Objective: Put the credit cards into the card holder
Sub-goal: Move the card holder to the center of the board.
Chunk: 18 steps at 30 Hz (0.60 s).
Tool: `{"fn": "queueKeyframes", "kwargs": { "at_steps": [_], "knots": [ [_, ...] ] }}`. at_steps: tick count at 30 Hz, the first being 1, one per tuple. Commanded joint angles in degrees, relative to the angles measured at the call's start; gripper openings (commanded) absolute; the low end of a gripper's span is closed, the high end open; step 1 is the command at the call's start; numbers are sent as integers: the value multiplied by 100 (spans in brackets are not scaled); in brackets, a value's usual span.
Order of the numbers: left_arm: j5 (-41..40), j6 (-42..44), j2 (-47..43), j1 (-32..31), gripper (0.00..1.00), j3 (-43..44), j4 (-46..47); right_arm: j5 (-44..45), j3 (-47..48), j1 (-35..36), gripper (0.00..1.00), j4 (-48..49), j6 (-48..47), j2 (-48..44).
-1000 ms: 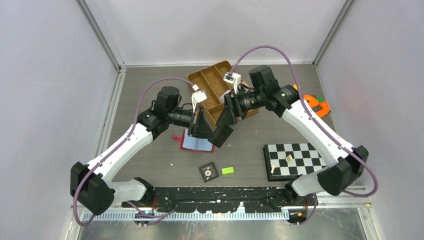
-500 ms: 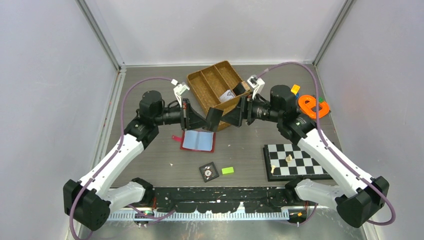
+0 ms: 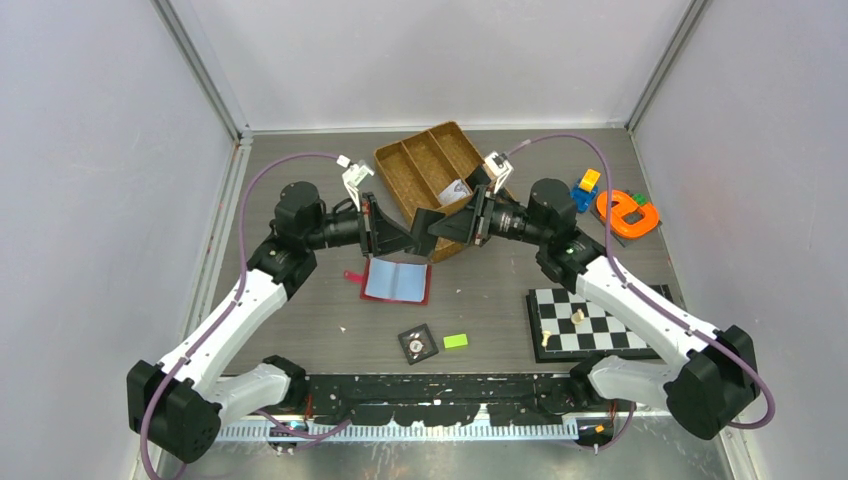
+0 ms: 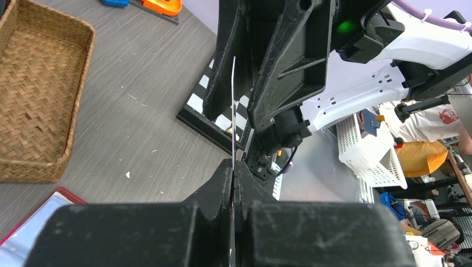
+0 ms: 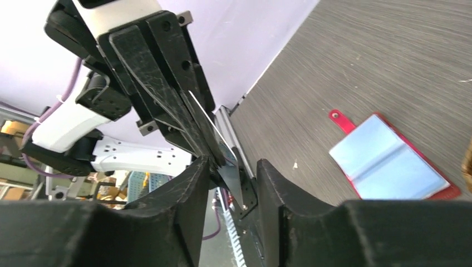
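Stretched inward, elbows out, meeting tip to tip in mid-air. At the left gripper (image 4: 232, 169), pinched tight on a thin card (image 4: 232, 111); at the right gripper (image 5: 234, 164), parted astride it.

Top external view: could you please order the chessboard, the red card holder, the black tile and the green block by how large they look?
Largest to smallest:
1. chessboard
2. card holder, lying open
3. black tile
4. green block
All lie flat at a similar depth, so the order seems safe.

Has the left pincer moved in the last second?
Yes. In the top view the left pincer, shut on a credit card, has gone from over the card holder up to the woven tray's near corner.
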Motion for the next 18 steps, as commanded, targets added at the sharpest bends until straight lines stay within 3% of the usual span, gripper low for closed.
{"fn": "queueKeyframes", "kwargs": {
  "at_steps": [1,5,7,9,11,14,18],
  "knots": [
    [40,-42,-5,12,0,-12,299,-255,-3,119,36,981,401,209],
    [-132,173,54,16,3,64,-57,-138,-60,146,12,836,348,256],
    [-541,573,100,25,25,225,-773,242,-86,150,1,376,123,214],
    [-1235,1008,171,53,56,407,-1563,620,-117,145,0,-19,-60,226],
    [-1910,1211,313,159,74,520,-2100,968,-181,144,0,-299,-233,366],
    [-2451,1251,645,460,81,604,-2647,1066,-293,145,1,-332,-238,755],
    [-2856,1230,1388,923,82,780,-3395,1051,-559,189,0,169,49,1247]
  ]
}}
